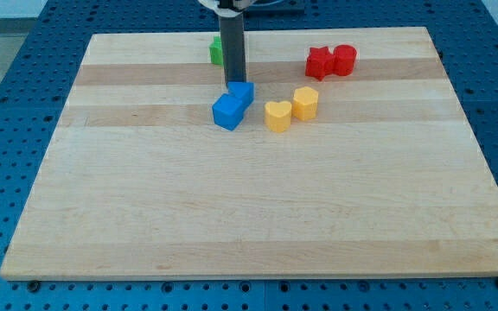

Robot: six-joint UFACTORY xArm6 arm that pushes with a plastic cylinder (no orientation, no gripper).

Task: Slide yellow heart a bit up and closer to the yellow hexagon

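Across nearly the whole view lies the wooden board [258,199], on a blue perforated table [24,86]; my tip [233,84] ends the dark rod, touching the upper blue block [242,92] at its 12 o'clock, gripping nothing; a second blue block [227,112] sits against it at 7 o'clock; two red blocks [331,62] touch at the board's 1 o'clock; the yellow hexagon [305,103] sits just beside the yellow heart [277,116], at its 2 o'clock; a green block [217,52] shows partly behind the rod.
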